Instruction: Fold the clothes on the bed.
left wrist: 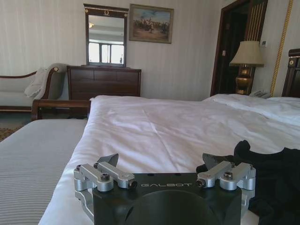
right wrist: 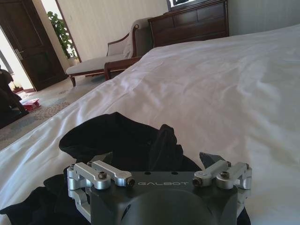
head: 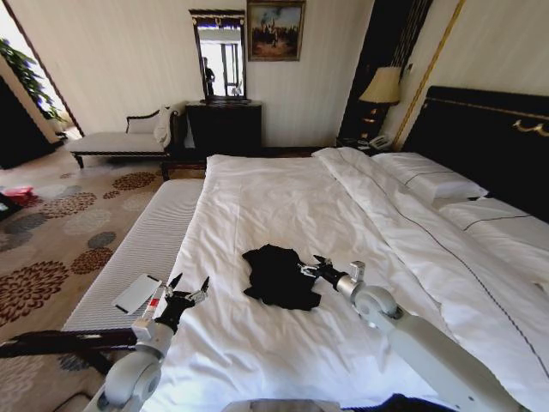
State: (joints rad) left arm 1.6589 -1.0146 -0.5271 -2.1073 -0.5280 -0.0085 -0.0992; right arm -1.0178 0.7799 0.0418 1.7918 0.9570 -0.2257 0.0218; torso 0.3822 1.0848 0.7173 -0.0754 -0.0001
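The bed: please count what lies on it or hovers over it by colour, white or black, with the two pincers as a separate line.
Black: 1, the T-shirt.
White: 3, the duvet and two pillows.
Pincers: 2, left pincer open at the bed's edge, right pincer open at the T-shirt.
Total: 6.

A crumpled black T-shirt lies bunched on the white-sheeted bed near its foot.
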